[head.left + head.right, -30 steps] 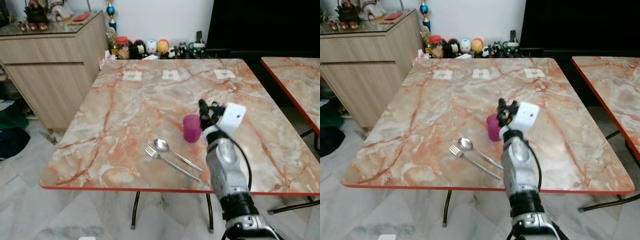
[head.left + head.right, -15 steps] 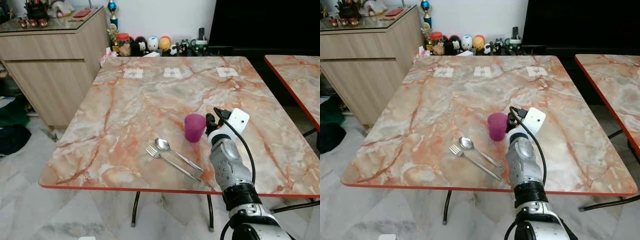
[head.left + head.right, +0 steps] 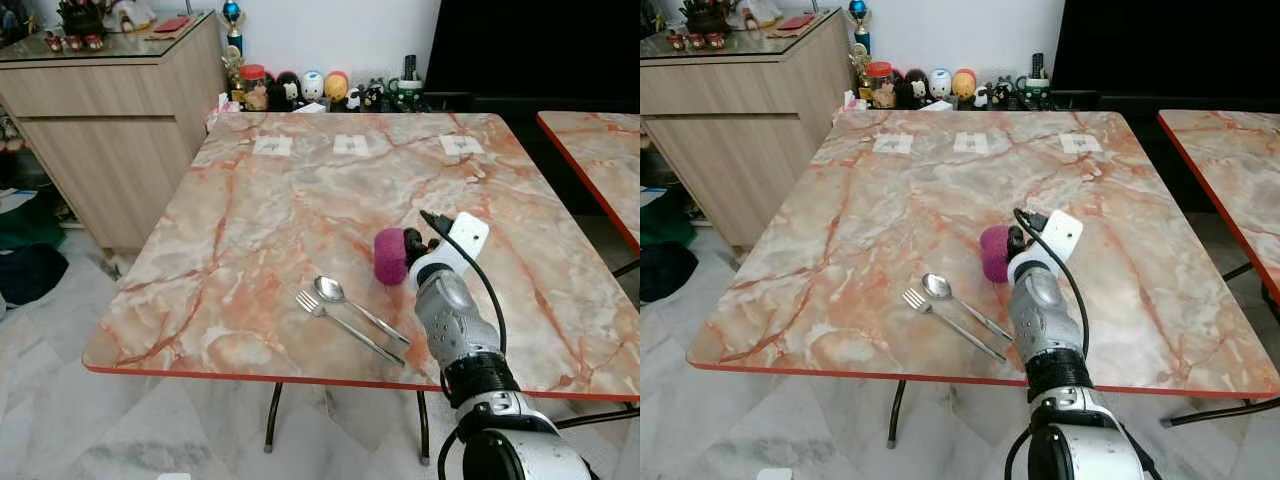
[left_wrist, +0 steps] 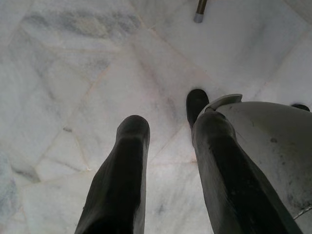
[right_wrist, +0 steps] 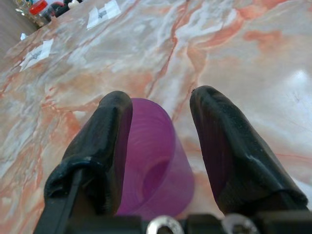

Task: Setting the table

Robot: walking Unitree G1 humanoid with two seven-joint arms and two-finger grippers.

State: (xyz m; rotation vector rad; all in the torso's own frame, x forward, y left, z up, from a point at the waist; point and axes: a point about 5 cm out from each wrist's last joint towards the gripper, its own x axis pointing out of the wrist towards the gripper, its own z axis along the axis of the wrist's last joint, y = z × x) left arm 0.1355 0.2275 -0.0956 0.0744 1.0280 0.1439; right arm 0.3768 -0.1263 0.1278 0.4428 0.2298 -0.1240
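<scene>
Purple plastic cup (image 5: 156,161): standing upright on the marble table (image 3: 250,230), just beyond the spoon (image 3: 352,305) and fork (image 3: 340,325). Right gripper (image 5: 161,146): fingers spread around the cup. Left gripper (image 4: 168,165): fingers parted, hung above the floor tiles (image 4: 73,73)

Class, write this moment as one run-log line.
right gripper: jaws astride purple cup, grip unclear | cup: over table, beside spoon and fork | left gripper: idle, open

Cup's upright now: I've kept the purple cup (image 5: 151,165) upright between my right gripper (image 5: 161,146) fingers, and my wrist has stayed at about the same spot.
</scene>
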